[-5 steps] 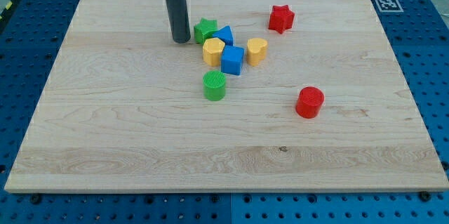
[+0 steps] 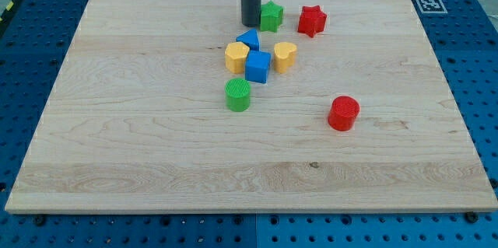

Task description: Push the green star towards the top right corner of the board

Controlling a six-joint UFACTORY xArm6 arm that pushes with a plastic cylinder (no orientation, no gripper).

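The green star (image 2: 271,15) lies near the view's top centre of the wooden board (image 2: 140,139), just left of a red star (image 2: 311,20). My tip (image 2: 250,24) is at the green star's left side, touching or nearly touching it. The dark rod rises straight up out of the view's top.
Below the tip sits a cluster: a blue triangular block (image 2: 249,40), a yellow hexagon (image 2: 236,57), a blue cube (image 2: 257,66) and a yellow heart (image 2: 285,56). A green cylinder (image 2: 238,94) stands lower. A red cylinder (image 2: 343,113) is at the right. A marker tag (image 2: 429,3) sits at the board's top right.
My tip has moved right and a little up, pushing the green star right and up, away from the cluster and close to the red star. The other blocks have stayed put.
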